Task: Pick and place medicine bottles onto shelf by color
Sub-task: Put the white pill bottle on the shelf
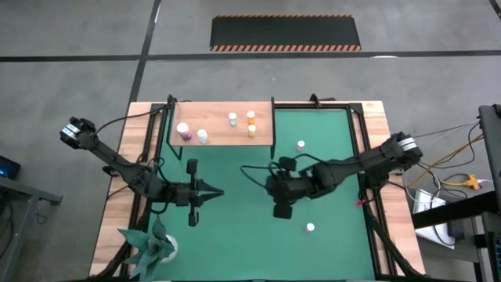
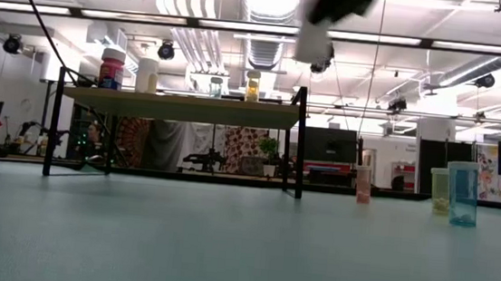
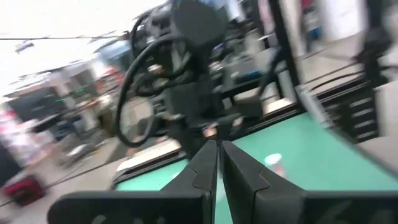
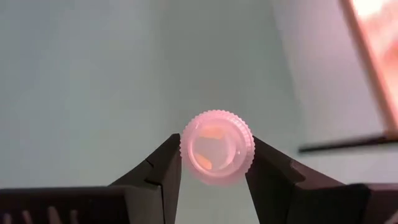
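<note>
The light-wood shelf [image 1: 221,125] stands at the mat's far left and carries several medicine bottles: pink [image 1: 183,131], white [image 1: 203,136], pale green [image 1: 232,119] and two orange [image 1: 250,116]. Several more bottles [image 1: 300,145] [image 1: 310,228] stand upright on the green mat. My right gripper [image 1: 281,210] hangs high over the middle of the mat, shut on a small bottle [image 4: 217,149] whose ridged round cap faces the wrist camera. My left gripper [image 1: 213,193] is shut and empty, level above the mat to the left of the right one. My right gripper pinches the bottle's ridged cap rim [image 4: 186,152] between its two fingertips, one on each side. The fingers slant down from the table's right side. The bottle is lifted well clear of the mat [image 2: 314,41], its body hidden behind the cap.
A green-leaved paper plant [image 1: 153,244] sits at the near left corner. Black frame rails run along the table's left and right edges [image 1: 362,157]. The low view shows pink [image 2: 363,184], green [image 2: 441,191] and blue [image 2: 461,193] bottles on the mat.
</note>
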Controlling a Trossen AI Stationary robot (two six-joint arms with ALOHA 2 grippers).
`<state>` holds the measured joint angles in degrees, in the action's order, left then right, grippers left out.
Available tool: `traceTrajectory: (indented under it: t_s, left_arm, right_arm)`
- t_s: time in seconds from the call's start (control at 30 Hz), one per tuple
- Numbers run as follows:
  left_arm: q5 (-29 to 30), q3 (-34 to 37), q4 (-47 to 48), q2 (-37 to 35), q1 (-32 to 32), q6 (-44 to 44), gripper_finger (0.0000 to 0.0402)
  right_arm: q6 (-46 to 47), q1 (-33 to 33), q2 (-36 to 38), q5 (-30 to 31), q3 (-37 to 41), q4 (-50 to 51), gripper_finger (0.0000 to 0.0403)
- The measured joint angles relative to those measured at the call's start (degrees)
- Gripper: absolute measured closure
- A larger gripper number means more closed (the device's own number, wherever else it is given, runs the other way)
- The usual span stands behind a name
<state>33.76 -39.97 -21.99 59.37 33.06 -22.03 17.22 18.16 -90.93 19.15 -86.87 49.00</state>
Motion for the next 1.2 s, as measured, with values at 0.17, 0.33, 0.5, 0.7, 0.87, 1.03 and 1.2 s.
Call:
traceTrajectory:
  t_s: [0.17, 0.33, 0.5, 0.7, 0.87, 1.03, 1.2]
  left_arm:
    - [6.01, 0.16, -0.07, -0.32, 0.04, -0.91, 0.0395]
    - [6.08, 0.36, -0.07, -1.74, 0.07, -1.32, 0.0395]
    - [6.18, 3.13, -0.11, -4.46, 0.15, -0.98, 0.0395]
    - [6.23, 6.06, -4.13, -7.93, 0.44, -0.89, 0.0395]
    - [6.23, 8.26, -7.41, -10.0, 0.44, -0.87, 0.0395]
    - [6.21, 8.98, -7.43, -10.71, 0.44, -0.93, 0.0395]
    - [6.21, 9.31, -7.56, -10.86, 0.44, -1.11, 0.0395]
  right_arm:
    - [-11.09, -4.35, -9.74, -4.03, -14.08, 7.46, 0.0266]
    - [-18.54, -9.39, -17.09, -10.7, -26.36, 9.53, 0.0266]
    - [-21.13, -13.7, -22.56, -14.66, -35.4, 11.09, 0.0266]
    - [-21.05, -18.36, -27.14, -14.68, -43.84, 10.73, 0.0266]
    - [-20.89, -22.03, -29.84, -14.67, -47.91, 10.85, 0.0266]
    - [-20.07, -25.73, -30.18, -14.85, -48.01, 10.96, 0.0266]
    - [-20.74, -27.32, -30.28, -16.31, -47.95, 10.69, 0.0266]
